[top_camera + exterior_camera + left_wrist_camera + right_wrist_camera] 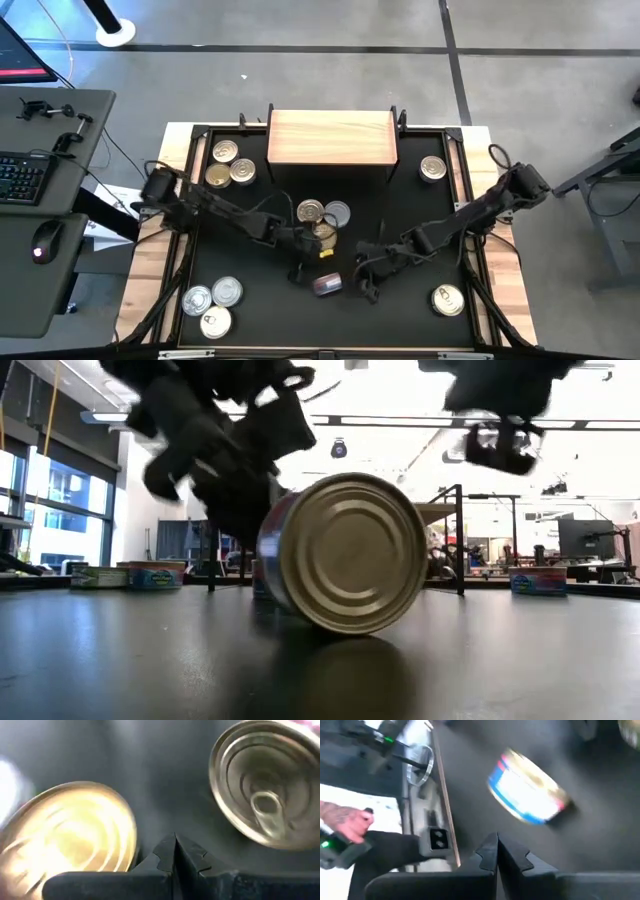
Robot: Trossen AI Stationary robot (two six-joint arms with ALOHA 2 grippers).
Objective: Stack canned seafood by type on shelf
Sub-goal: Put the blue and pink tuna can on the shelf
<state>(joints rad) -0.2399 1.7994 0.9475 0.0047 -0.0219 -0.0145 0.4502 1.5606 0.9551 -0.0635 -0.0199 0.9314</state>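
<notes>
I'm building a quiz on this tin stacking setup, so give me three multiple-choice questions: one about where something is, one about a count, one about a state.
1. Where does the tipped tin lie?
A. On the shelf
B. On the black tabletop between the two hands
C. On the floor

2. How many tins stand in the far left group beside the shelf?
A. One
B. Three
C. Six

3. How is the right hand?
A. Shut on a tin
B. Wide open
C. Shut, holding nothing

Answers:
1. B, the high view shows it on its side on the dark top, the left hand on one side and the right hand on the other.
2. B, three lids cluster there in the high view.
3. C, in the right wrist view its fingers meet with nothing between them.
</notes>
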